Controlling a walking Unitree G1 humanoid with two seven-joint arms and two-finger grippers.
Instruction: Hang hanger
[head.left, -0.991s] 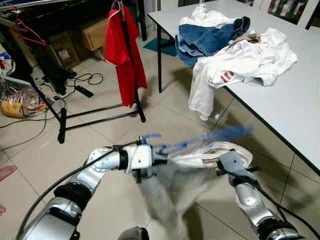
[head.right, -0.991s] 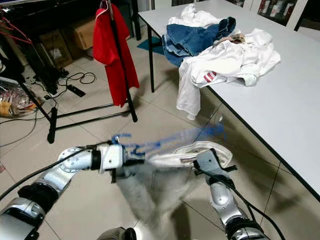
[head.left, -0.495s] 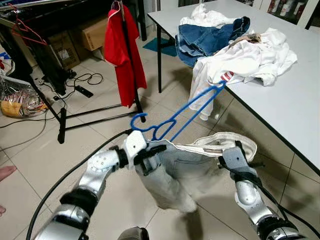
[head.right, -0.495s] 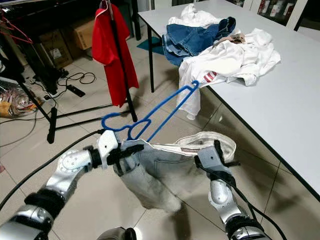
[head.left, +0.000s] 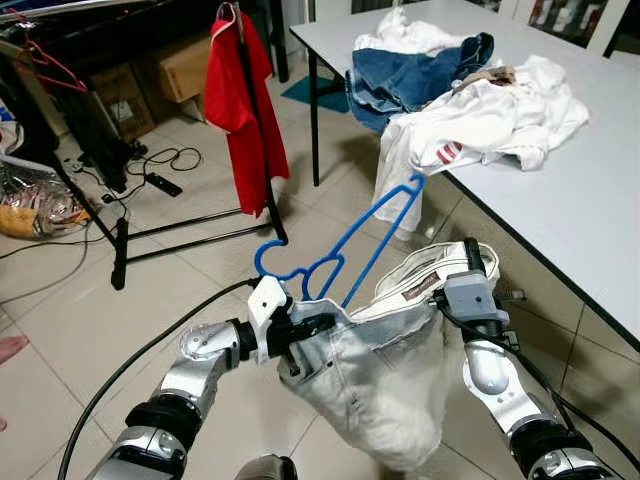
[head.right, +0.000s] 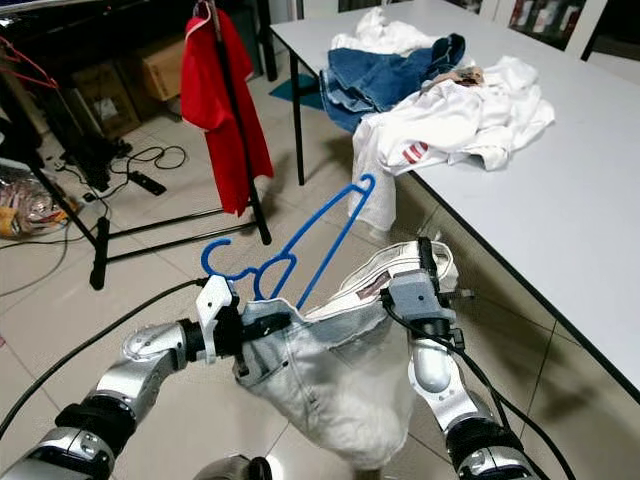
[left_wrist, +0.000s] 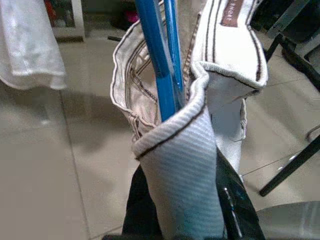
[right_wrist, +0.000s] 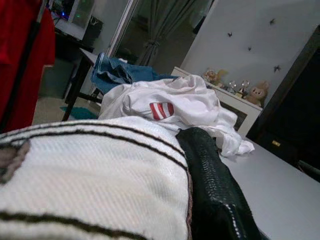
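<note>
**Both grippers hold pale jeans with hanger inside**

Here the left gripper (head.left: 298, 335) is clenched on the waistband of the pale light-wash denim jeans (head.left: 385, 385) together with the blue plastic hanger (head.left: 345, 248), which sticks up out of the waist. The right gripper (head.left: 470, 268) clamps the waistband's other side. All are held above the tiled floor (head.left: 60, 310), beside the white table (head.left: 580, 190).

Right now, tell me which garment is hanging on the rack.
The red shirt: it hangs from the black rack. The pale jeans are held by both end effectors; the blue jeans and white shirt lie on the table.
</note>
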